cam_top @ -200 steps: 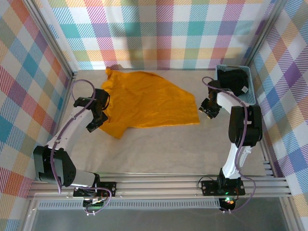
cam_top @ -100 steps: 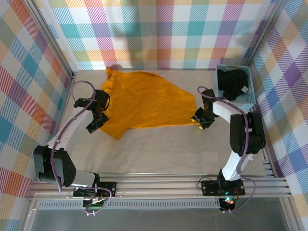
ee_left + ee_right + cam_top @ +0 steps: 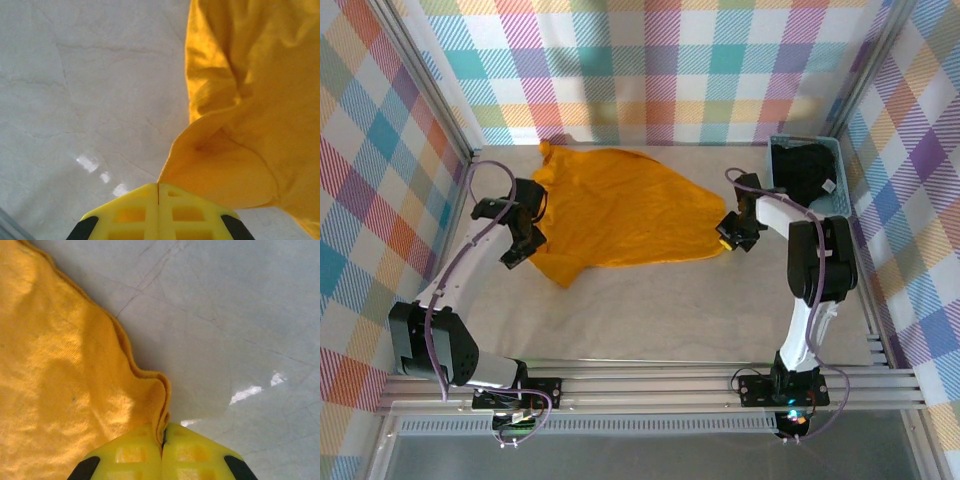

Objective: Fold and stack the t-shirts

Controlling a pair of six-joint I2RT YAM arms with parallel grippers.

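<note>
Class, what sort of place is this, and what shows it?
Likely a robot test cell: left arm and right arm bolted to a metal rail, plaid walls, an orange t-shirt spread on the table.

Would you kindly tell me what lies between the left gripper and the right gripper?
The orange t-shirt spreads from the left gripper to the right gripper, each shut on its edge, as the top view shows.

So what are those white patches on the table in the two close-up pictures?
Light glaring off the glossy table. In the left wrist view, white spots sit left of the orange t-shirt, by the left gripper. In the right wrist view, spots lie right of the hem, near the right gripper, which looks slightly soft.
</note>
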